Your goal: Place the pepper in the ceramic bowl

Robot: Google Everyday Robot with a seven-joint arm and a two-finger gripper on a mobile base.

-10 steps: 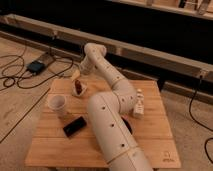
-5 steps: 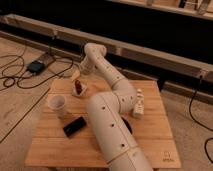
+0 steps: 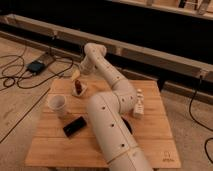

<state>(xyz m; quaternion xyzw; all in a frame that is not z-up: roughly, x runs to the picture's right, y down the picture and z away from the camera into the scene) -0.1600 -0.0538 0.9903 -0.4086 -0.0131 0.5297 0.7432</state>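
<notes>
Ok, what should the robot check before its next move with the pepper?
1. Gripper position: ok, it is over the far left corner of the table.
2. Pepper found: ok, it is dark red and right at the gripper.
3. Pepper held: cannot tell.
4. Ceramic bowl in sight: not ok, the arm covers the middle of the table.
5. White cup out of the way: ok, it stands upright, apart from the gripper.

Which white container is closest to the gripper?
The small white dish under the pepper, right at the gripper; the white bottle stands beyond the arm.
</notes>
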